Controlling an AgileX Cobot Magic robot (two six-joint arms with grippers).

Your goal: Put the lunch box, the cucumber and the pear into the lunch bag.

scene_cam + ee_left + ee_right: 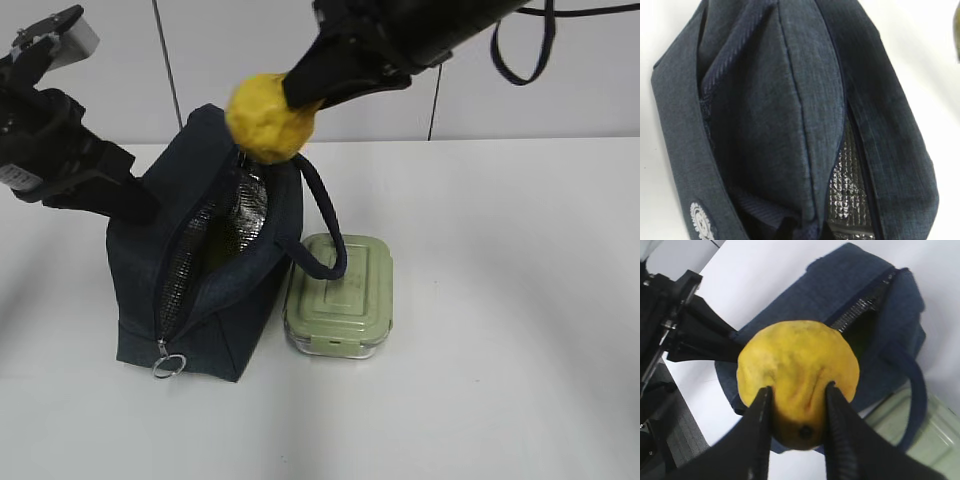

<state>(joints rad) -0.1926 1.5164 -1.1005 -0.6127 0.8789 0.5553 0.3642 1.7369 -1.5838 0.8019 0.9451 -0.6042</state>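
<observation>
The right pincer [796, 425] was clamped on the pear [798, 382], its two dark fingers [760, 432] pressed against the yellow fruit on either side, with the small dark spot at the pear's end showing between them. In the exterior view the pear [268, 118] hung in the air above the far end of the lunch bag [240, 320], clear of the fabric and not yet inside. The lunch bag stood upright on the white surface [500, 300], its zip undone along the top so that the silver foil lining [245, 210] showed in the gap, and something green was visible deep in the opening, too dim to name with certainty. The metal ring pull [169, 366] hung at the near, low end of the zip. One padded loop handle [325, 225] drooped over the right side of the bag and lay on the lid of the lunch box [340, 297], which sat on the surface just beside the bag, its pale green lid on. The left pincer [135, 205] reached in from the left against the bag's side panel and was closed, apparently pinching the navy fabric there, though its tips were hidden by the cloth. The left wrist view showed mostly the bag [755, 120], with a strip of foil lining [847, 185] between its folds.
</observation>
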